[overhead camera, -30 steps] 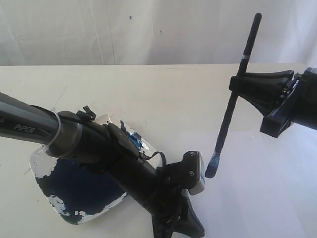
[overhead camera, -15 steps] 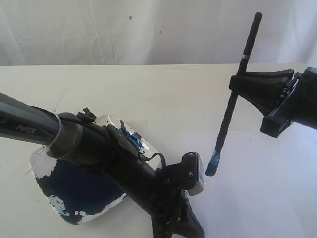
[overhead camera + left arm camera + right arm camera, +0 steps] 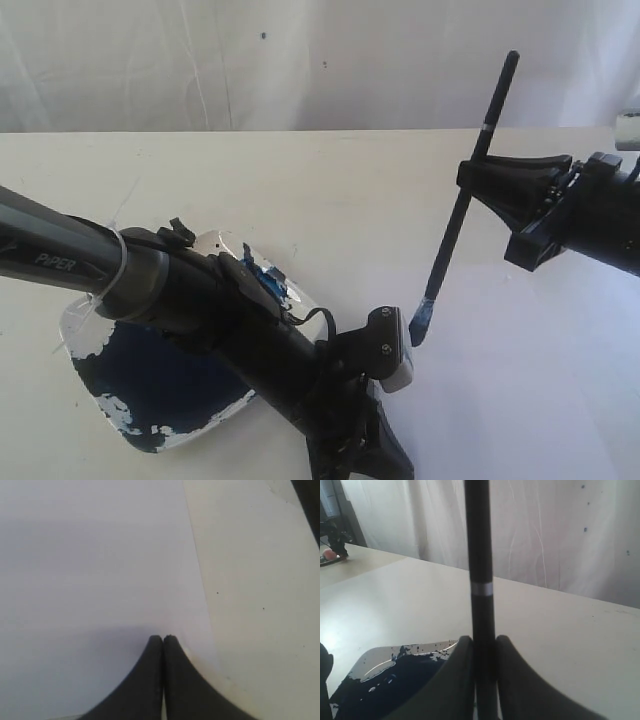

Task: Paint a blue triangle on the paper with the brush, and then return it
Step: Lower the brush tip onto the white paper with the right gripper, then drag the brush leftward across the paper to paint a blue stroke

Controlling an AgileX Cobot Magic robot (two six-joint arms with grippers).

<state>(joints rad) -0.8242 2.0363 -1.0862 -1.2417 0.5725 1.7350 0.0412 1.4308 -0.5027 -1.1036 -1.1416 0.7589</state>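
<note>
Right gripper (image 3: pixel 467 180): clenched on the brush (image 3: pixel 448 245), both jaws pressed against the shaft at roughly a third of its length below the handle end.

Brush appearance: long, thin, black, round shaft. Narrow silver band (image 3: pixel 481 588) just above the jaws. Blue-stained tip (image 3: pixel 421 325) pointing down, with a short paler section directly above it.

Brush attitude: near upright, handle end leaning away from the paint dish (image 3: pixel 228 248), tip end leaning toward it.

Brush location: off the paint dish, to its right in the exterior view, well apart from its rim. Tip low and just beside the pale wrist camera housing (image 3: pixel 395 355) of the left arm (image 3: pixel 150 280). Contact between tip and surface: cannot tell.

Paint dish: shallow, rounded corners, mostly covered by a dark blue paint pool (image 3: pixel 160 385), bare reflective patches along the rim. Partly hidden behind the left arm, which crosses above it.

Left gripper (image 3: pixel 163 640): clamped shut, jaws touching along their length, nothing between them. Positioned beyond the near right corner of the paint dish in the exterior view, low over the paper (image 3: pixel 90 555).

Paper: plain white sheet, slightly bluer than the cream table (image 3: pixel 260 590), one straight edge visible beside the left gripper.
</note>
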